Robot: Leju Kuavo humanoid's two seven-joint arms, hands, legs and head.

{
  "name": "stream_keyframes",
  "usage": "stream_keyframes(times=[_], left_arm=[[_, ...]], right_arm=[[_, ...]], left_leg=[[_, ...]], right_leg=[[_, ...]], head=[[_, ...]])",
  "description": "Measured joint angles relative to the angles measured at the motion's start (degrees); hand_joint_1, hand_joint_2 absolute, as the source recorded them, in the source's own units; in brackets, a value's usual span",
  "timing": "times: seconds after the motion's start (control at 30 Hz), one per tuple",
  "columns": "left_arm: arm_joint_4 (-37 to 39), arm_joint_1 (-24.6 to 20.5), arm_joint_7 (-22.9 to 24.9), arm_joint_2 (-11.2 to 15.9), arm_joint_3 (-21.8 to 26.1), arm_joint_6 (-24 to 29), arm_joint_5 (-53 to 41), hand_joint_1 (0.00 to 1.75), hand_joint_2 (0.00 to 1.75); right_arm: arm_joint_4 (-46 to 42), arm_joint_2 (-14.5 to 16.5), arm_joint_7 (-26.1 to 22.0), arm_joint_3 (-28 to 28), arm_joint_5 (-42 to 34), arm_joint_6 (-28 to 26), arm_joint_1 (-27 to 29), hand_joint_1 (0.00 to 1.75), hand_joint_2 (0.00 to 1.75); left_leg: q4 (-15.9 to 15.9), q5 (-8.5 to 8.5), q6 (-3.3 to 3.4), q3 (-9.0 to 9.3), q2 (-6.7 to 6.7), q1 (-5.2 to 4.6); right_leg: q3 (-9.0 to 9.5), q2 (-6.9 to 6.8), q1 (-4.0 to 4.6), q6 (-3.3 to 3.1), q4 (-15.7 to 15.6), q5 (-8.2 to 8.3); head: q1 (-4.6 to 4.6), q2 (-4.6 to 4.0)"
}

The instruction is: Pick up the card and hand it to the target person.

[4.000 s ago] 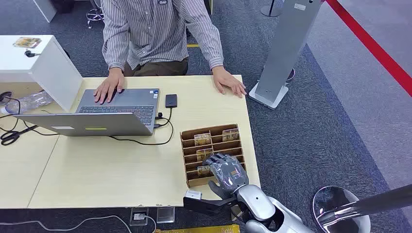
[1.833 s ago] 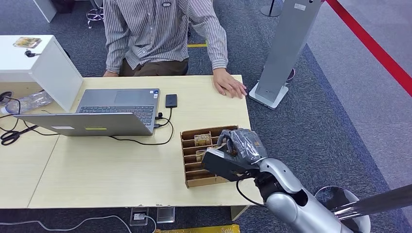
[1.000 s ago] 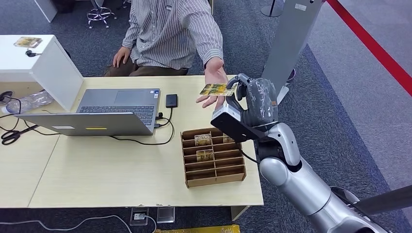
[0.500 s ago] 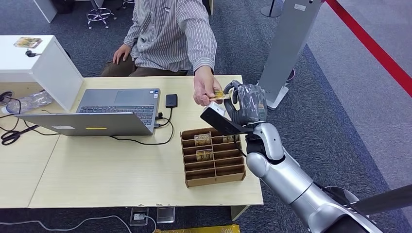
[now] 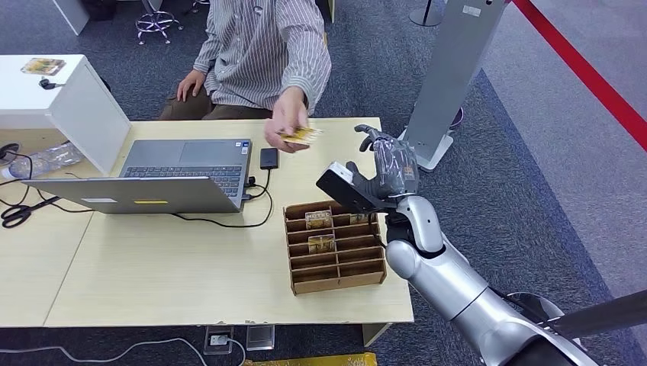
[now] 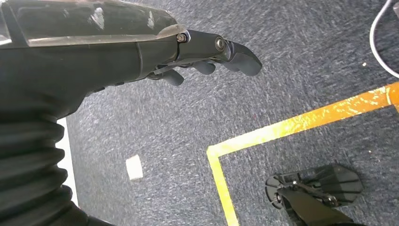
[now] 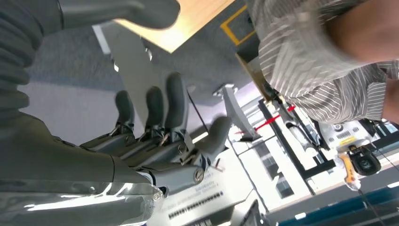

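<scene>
Right robot hand (image 5: pixel 389 164) spread, empty, above card rack (image 5: pixel 334 242); person's hand (image 5: pixel 286 122) holds card (image 5: pixel 300 136).

I see the card (image 5: pixel 299 135) in the person's hand (image 5: pixel 286 122) above the table (image 5: pixel 168 274), behind the slotted tray (image 5: pixel 336 244) (laptop (image 5: pixel 152 179) left); my right hand (image 5: pixel 387 164) hangs beside it, apart.

The pale wood counter (image 5: pixel 191 274) carries an open laptop (image 5: pixel 152 179) at ten o'clock, a small black device (image 5: pixel 268 158) just beside it at twelve, cabled to it, and a cardboard card rack (image 5: pixel 334 244) at three. Scissors (image 5: pixel 19 213) and a plastic bottle (image 5: pixel 46 158) lie at nine o'clock.
</scene>
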Motion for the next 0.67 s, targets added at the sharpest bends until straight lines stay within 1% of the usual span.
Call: stream_keyframes(times=[0.13, 0.3, 0.47, 0.57, 0.67], left_arm=[[0.0, 0.0, 0.8, 0.0, 0.0, 0.7, 0.7, 0.0, 0.0], [0.0, 0.2, 1.2, 0.0, 0.0, 1.3, 1.4, 0.0, 0.0], [0.0, 0.3, 1.9, 0.0, 0.0, 1.5, 1.9, 0.0, 0.0], [0.0, 0.5, 2.0, 0.0, 0.0, 1.6, 2.1, 0.0, 0.0], [0.0, 0.5, 2.0, 0.1, 0.0, 1.7, 2.1, 0.0, 0.0]], right_arm=[[-1.1, 0.0, -2.6, -0.5, -7.0, -0.4, 1.2, 0.0, 1.75], [-5.5, -0.6, -5.2, -2.0, -15.6, -0.4, 4.4, 0.0, 1.75], [-11.7, -2.5, -5.9, -4.0, -19.7, -0.1, 9.0, 0.0, 1.75], [-15.5, -4.1, -5.9, -5.1, -20.5, 0.5, 12.2, 0.0, 1.75], [-18.2, -5.3, -5.8, -5.9, -20.8, 0.9, 14.2, 0.0, 1.75]], left_leg=[[0.0, 0.0, 0.0, 0.01, 0.0, 0.0], [0.0, 0.0, 0.0, 0.01, 0.01, 0.0], [0.0, -0.01, 0.0, 0.01, 0.01, 0.0], [0.0, -0.01, 0.0, 0.01, 0.02, 0.0], [0.0, -0.01, 0.0, 0.01, 0.02, 0.0]], right_leg=[[0.0, 0.0, 0.0, 0.0, 0.0, 0.0], [-0.02, 0.01, 0.0, 0.0, 0.0, 0.0], [-0.02, 0.0, 0.0, 0.0, 0.0, -0.01], [-0.03, 0.03, 0.0, 0.0, 0.0, 0.0], [-0.02, 0.02, 0.0, 0.0, 0.0, 0.0]], head=[[0.01, 0.0], [0.01, -0.01], [0.02, -0.01], [0.04, -0.01], [0.03, -0.01]])
